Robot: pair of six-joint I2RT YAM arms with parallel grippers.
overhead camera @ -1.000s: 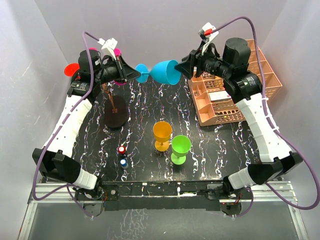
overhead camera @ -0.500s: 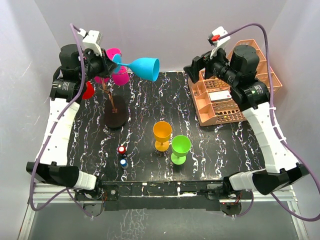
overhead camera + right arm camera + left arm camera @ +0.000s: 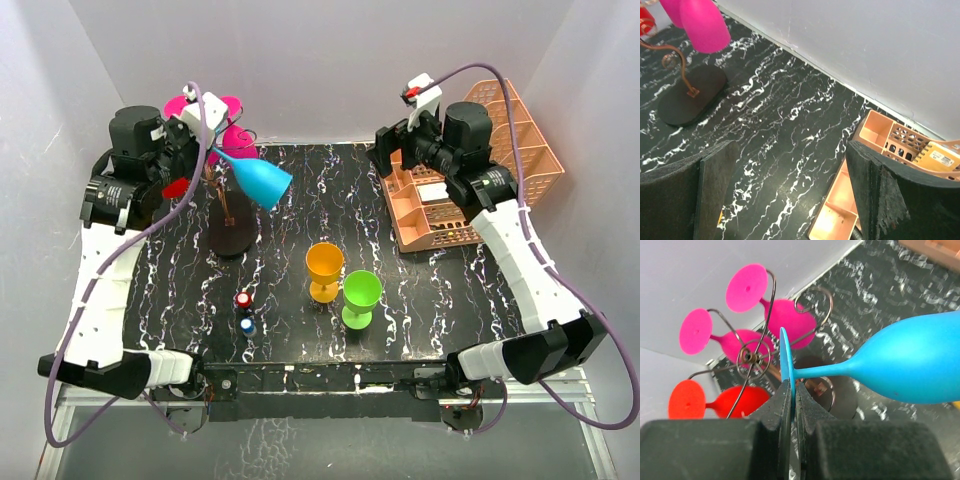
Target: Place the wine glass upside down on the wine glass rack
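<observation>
— What is held by the left gripper [image 3: 791, 393]?

— The flat foot of the blue wine glass [image 3: 912, 367] is pinched edge-on between its two fingers, which are closed down to a thin slit. The stem is carried out to the right and the bowl is tipped downward.

— Where is the glass placed with regard to the wine glass rack [image 3: 749, 357]?

— It is held in the air just beside the rack's top scrolls, with the bowl seen above the black oval base in the top view. Whether the foot is touched by a wire cannot be told.

— What is already hung there?

— Two pink glasses [image 3: 790, 320] and a red glass [image 3: 742, 397] are hung upside down from the curled arms.

— And the right gripper [image 3: 790, 172]?

— It is spread wide and nothing is held in it; it is raised near the peach basket [image 3: 520, 150], well apart from the rack.

— What else is seen on the table [image 3: 440, 290]?

— An orange glass [image 3: 325, 268] and a green glass [image 3: 361, 296] are stood upright, just beside each other.
</observation>
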